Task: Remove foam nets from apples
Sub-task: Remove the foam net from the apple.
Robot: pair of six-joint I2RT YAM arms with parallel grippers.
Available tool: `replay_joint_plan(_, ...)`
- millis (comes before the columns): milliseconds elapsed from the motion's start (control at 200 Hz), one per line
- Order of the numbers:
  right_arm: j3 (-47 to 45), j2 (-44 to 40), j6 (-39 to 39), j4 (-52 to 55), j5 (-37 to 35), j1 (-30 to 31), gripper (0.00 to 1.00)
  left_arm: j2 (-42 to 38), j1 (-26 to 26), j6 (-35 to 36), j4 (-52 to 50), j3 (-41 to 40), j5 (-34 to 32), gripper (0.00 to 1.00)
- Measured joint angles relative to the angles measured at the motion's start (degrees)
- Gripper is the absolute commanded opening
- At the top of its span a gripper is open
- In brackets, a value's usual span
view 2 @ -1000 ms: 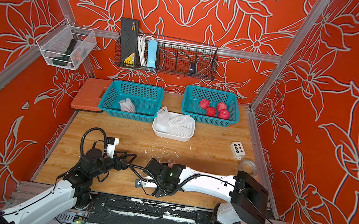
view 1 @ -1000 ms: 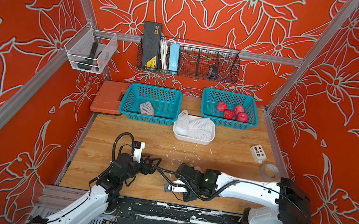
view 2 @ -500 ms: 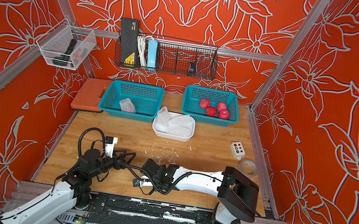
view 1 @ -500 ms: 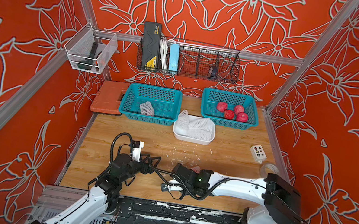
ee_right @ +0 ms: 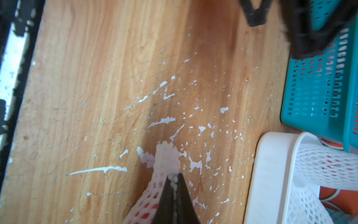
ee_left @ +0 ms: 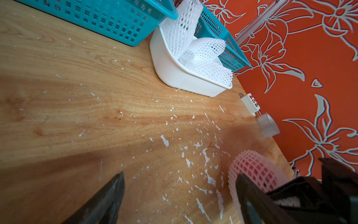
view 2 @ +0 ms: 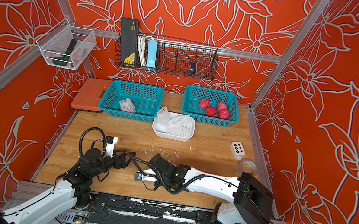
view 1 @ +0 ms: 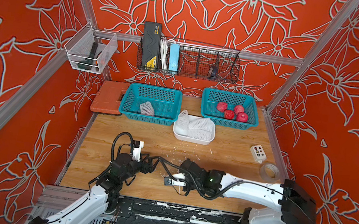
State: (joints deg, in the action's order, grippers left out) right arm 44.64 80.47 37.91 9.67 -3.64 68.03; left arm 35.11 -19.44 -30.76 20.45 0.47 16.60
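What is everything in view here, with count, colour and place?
teal plastic lattice baskets: two, back of the wooden table.
bare round apples: four, red, in the basket on the robot's right.
white foam mesh net: one, in the other basket; contents unclear.
loose foam nets: about three, white, in a white plastic tray.
netted apple: one, pinkish under white mesh, table front.
foam crumbs: many, white, mid-table.
orange plastic case: one, beside the net's basket.
white button box, clear tape roll: one each, table's right edge.
black wire rack, clear wall bin: one each, on the walls.
left gripper: black, open, close to the netted apple.
right gripper: black, shut on the netted apple's mesh end.
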Motion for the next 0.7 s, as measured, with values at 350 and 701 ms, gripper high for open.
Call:
replay_joint_plan(350,-7.8,-5.1,-10.8,-22.2,21.9,-14.6,0.0,15.5,0.0,2.8,9.9,3.2,0.7,0.86)
replay_joint_plan(701,-7.7,-5.3,-18.9,-28.2,29.9,-20.3,0.0,25.1,0.0,4.8,17.4,9.2,4.2,0.86)
